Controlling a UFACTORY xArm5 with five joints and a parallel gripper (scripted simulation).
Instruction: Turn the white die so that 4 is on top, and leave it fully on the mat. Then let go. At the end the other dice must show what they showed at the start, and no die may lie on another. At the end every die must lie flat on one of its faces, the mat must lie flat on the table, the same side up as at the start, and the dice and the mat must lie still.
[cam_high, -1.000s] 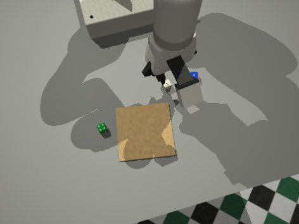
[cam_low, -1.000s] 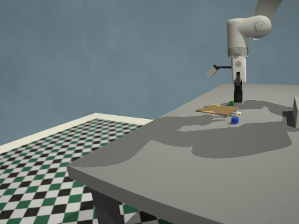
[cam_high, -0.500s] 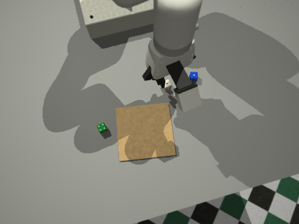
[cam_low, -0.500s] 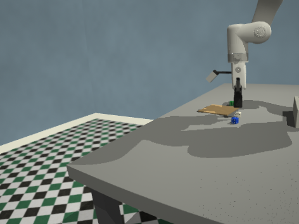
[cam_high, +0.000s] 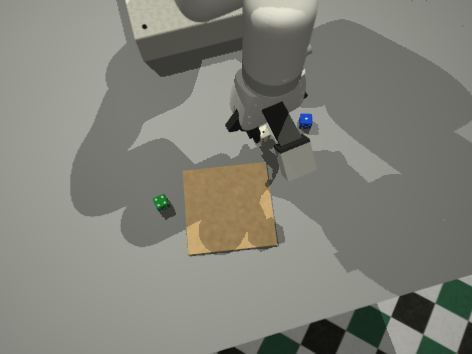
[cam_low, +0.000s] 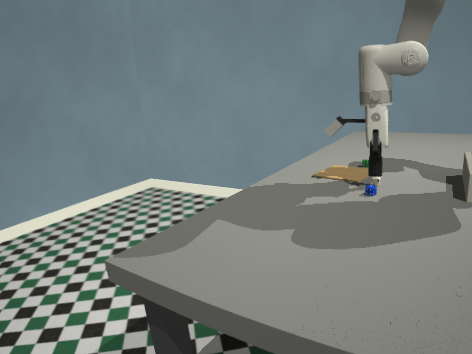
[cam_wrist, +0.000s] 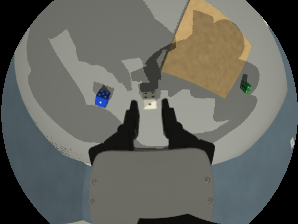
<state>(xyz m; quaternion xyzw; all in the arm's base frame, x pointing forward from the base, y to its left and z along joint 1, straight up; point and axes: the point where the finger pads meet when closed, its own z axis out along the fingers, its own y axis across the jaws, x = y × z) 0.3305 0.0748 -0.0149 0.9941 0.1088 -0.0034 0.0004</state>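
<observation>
The white die (cam_high: 263, 132) (cam_low: 376, 180) (cam_wrist: 150, 102) lies on the grey table, off the mat, a short way past the mat's far right corner. My gripper (cam_high: 260, 133) (cam_low: 375, 171) (cam_wrist: 149, 107) hangs straight down over it, fingers partly open, with the die between or just below the fingertips; no grip shows. The brown mat (cam_high: 230, 210) (cam_low: 340, 173) (cam_wrist: 209, 52) lies flat and bare. The blue die (cam_high: 305, 121) (cam_low: 370, 190) (cam_wrist: 103, 98) sits right of the white die. The green die (cam_high: 161, 202) (cam_low: 365, 163) (cam_wrist: 245, 86) sits left of the mat.
The arm's grey base block (cam_high: 165, 35) (cam_low: 467, 177) stands at the back of the table. The wrist camera box (cam_high: 297, 160) juts out beside the gripper. The table edge and the checkered floor (cam_high: 425, 320) are at the front right.
</observation>
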